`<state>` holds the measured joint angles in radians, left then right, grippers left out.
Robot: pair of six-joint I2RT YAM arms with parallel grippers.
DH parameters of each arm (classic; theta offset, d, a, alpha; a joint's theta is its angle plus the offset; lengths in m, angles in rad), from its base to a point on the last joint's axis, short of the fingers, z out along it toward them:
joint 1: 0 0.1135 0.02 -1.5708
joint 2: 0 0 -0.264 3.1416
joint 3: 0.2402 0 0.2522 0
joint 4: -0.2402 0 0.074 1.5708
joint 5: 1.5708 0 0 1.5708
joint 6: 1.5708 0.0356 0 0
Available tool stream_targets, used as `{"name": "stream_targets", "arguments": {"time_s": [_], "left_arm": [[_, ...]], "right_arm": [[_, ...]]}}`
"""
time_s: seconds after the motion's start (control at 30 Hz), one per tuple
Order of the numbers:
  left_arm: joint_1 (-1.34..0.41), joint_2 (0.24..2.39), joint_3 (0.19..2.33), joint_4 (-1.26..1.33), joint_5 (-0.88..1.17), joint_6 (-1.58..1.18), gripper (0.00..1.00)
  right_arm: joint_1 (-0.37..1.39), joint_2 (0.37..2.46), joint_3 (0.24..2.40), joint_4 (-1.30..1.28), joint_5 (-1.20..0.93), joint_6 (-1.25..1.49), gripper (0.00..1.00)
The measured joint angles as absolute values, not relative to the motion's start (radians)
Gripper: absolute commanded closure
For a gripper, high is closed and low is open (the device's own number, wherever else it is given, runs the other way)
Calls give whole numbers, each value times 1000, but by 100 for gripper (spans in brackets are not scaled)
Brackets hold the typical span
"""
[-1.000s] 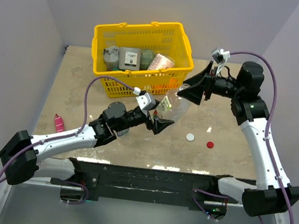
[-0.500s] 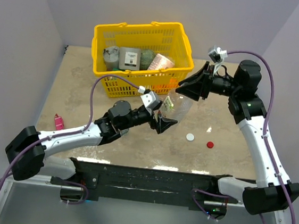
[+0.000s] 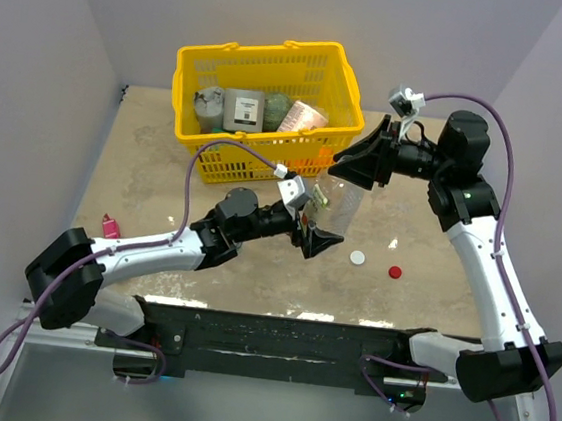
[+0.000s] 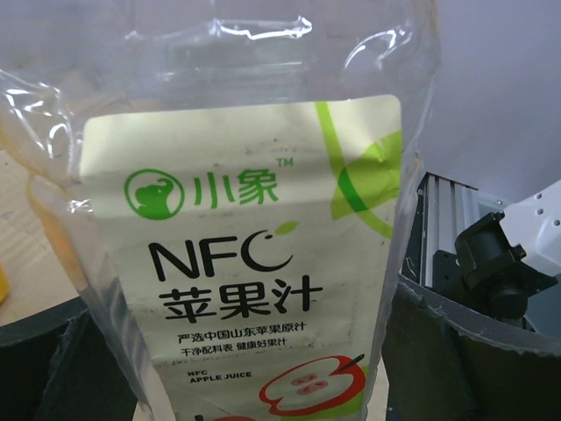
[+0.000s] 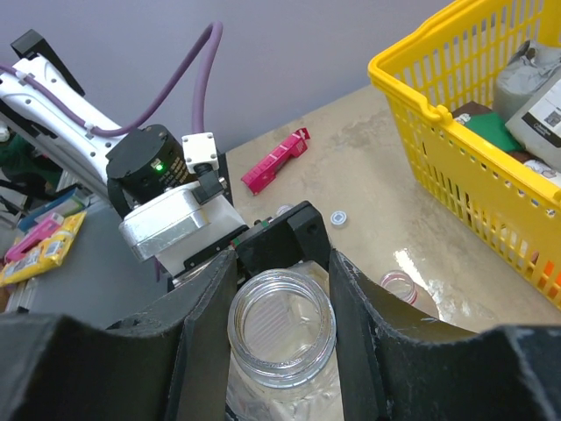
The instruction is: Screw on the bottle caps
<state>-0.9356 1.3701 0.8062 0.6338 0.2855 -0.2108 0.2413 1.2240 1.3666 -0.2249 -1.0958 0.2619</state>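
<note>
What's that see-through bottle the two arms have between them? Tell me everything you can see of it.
It is a clear bottle of thin, crinkled plastic with a pale label reading NFC Apple Juice, a green elephant logo and a red apple. Its wide mouth is open, no cap. The right hand grips its neck; the left hand, open, flanks its lower part.

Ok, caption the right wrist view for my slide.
Right pincer grips the uncapped clear bottle by its neck, yellow basket at right, pink tube beyond.

Clear, glossy plastic bottle (image 4: 219, 61) (crinkled); its label (image 4: 237, 263) looks matt, perhaps paper; yellow plastic basket (image 5: 394, 83).
</note>
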Motion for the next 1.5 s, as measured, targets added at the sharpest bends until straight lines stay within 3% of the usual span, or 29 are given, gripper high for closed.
{"name": "stream_targets", "arguments": {"time_s": [0.4, 0.5, 0.6, 0.7, 0.73, 0.77, 0.8, 0.87, 1.0, 1.17, 1.27, 1.37, 1.5], "left_arm": [[-936, 1394, 810, 676, 329, -223, 1], [-937, 1428, 829, 674, 320, -230, 6], [-937, 1448, 836, 676, 313, -241, 26], [-940, 1448, 836, 676, 307, -242, 61], [-941, 1448, 836, 676, 307, -242, 81], [-943, 1448, 836, 676, 309, -243, 90], [-943, 1448, 836, 673, 311, -242, 100], [-945, 1447, 836, 664, 318, -240, 100], [-939, 1401, 803, 630, 313, -233, 100], [-924, 1220, 670, 543, 331, -179, 100], [-925, 1098, 628, 461, 351, -119, 100], [-924, 1015, 630, 399, 364, -57, 100], [-904, 956, 682, 313, 364, -4, 100]], "right_arm": [[241, 1227, 1404, -249, -1120, 274, 100], [241, 1233, 1425, -247, -1122, 277, 100], [241, 1233, 1427, -250, -1118, 271, 100], [241, 1232, 1426, -256, -1109, 265, 100], [241, 1230, 1425, -255, -1108, 261, 94], [241, 1224, 1419, -256, -1105, 261, 82], [241, 1217, 1411, -256, -1101, 261, 60], [237, 1203, 1402, -268, -1090, 255, 46], [164, 1206, 1470, -353, -1082, 229, 30], [39, 1306, 1819, -506, -992, 45, 26], [39, 1335, 1925, -700, -954, -217, 28], [67, 1356, 1886, -929, -876, -510, 29], [118, 1398, 1633, -1115, -690, -869, 35]]}}
